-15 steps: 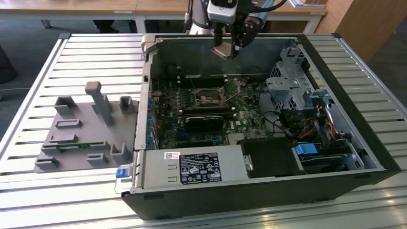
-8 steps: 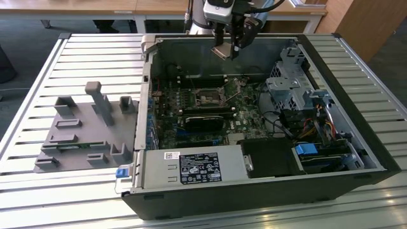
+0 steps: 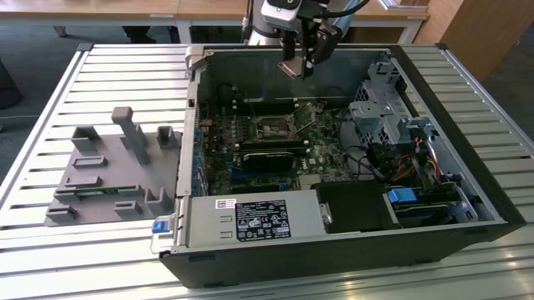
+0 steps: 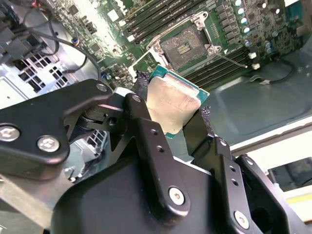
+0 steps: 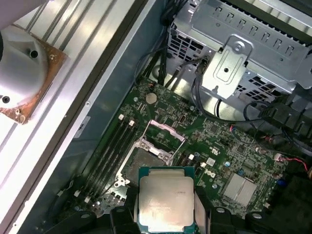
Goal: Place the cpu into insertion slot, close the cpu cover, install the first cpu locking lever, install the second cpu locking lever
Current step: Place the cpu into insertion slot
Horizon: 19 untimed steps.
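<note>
Silvery cpu (image 4: pixel 175 97) is clamped by two opposite edges between the fingers of the tool (image 4: pixel 170 111), closed on it and holding it clear of everything else. It hangs well above the board (image 3: pixel 250 140), inside the open case (image 3: pixel 334 250) that stands on the slatted tabletop (image 3: pixel 50 250). The slot (image 4: pixel 186 47) is bare, its dark centre exposed. In the first wrist view the cover (image 5: pixel 165 130) appears raised off the slot (image 5: pixel 144 161).

Risks, as judged:
- The grip is on thin edges only, so a jolt could let the chip slide or twist between the fingers.
- In the exterior view the cpu (image 3: pixel 292 67) looks tilted. Set down unlevel or rotated, it could land on the slot's rim or strain the contacts.
- The raised cover stands just beside the slot and could be struck by a finger or a chip corner.

Pose: the arm (image 3: pixel 276 15) reaches in from beyond the case's far wall, with the tool (image 3: pixel 302 61) pointing down.
</note>
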Available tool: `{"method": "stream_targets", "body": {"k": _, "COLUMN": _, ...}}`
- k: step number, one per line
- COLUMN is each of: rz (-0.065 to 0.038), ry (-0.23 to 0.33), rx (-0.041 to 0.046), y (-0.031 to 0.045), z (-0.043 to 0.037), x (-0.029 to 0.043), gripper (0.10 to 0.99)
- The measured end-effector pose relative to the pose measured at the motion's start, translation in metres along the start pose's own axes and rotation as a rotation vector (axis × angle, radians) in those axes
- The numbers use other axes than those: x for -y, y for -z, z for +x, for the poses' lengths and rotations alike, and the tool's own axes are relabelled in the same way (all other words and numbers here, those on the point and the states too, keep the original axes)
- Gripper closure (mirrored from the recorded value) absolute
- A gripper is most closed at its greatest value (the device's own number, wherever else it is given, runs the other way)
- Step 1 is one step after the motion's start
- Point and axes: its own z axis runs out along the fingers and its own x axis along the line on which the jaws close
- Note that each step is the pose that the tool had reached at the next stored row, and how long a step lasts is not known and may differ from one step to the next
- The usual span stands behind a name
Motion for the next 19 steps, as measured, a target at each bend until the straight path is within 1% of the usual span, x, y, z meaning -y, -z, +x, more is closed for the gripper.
{"method": "stream_targets", "body": {"k": 13, "rz": -0.001, "ry": -0.149, "rx": 0.0143, "y": -0.0014, "z": 0.0000, "x": 0.0001, "gripper": 0.545}}
{"method": "stream_targets", "body": {"k": 19, "rz": -0.002, "ry": -0.229, "rx": 0.0216, "y": -0.0026, "z": 0.0000, "x": 0.0002, "gripper": 0.545}}
